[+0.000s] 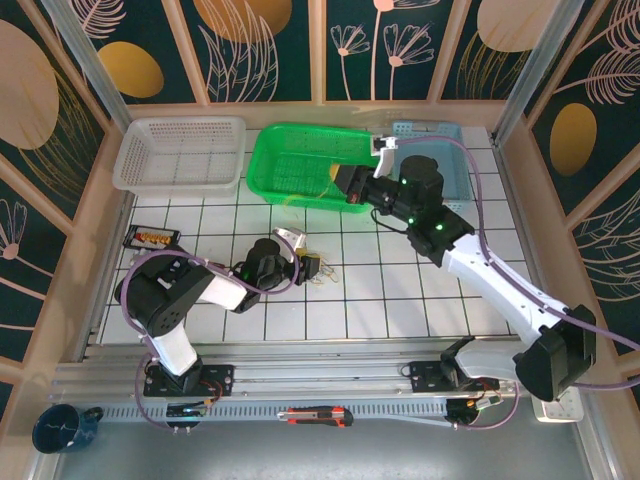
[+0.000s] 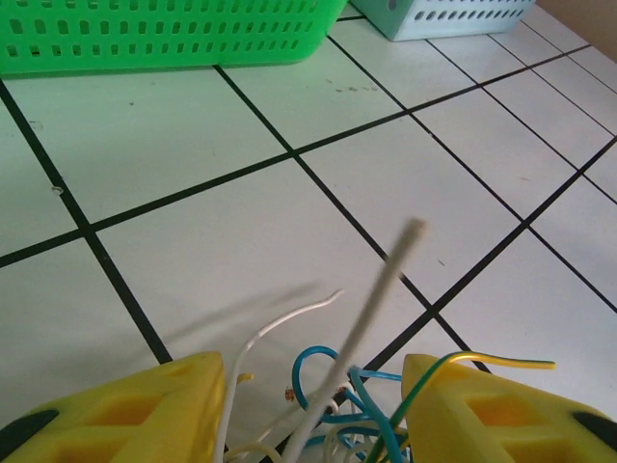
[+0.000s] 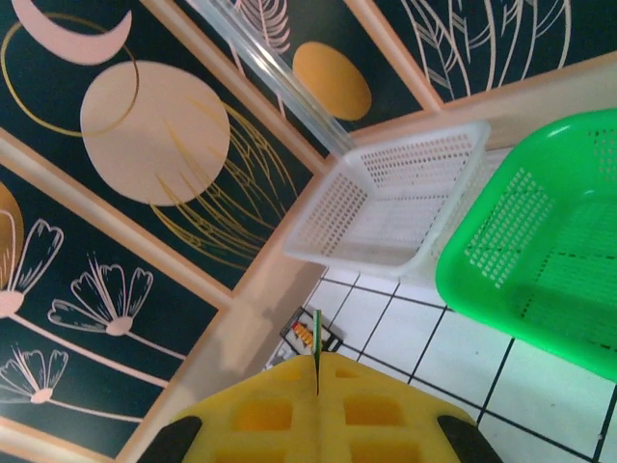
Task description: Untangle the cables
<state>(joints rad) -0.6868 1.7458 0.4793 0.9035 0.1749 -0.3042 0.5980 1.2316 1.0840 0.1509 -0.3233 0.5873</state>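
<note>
The cables [image 1: 325,270] lie in a small loose heap near the middle of the white tiled surface [image 1: 400,300]. The left claw [image 1: 308,266] comes at them from 9 o'clock, and its yellow fingers [image 2: 145,410] are spread on both sides of the blue, white and green-yellow strands. At 1 o'clock from the heap the right claw [image 1: 340,180] hangs over the green basket [image 1: 290,150], pressed together and pinching one thin green wire [image 3: 316,347], and the white basket [image 1: 180,150] stands at 10 o'clock.
</note>
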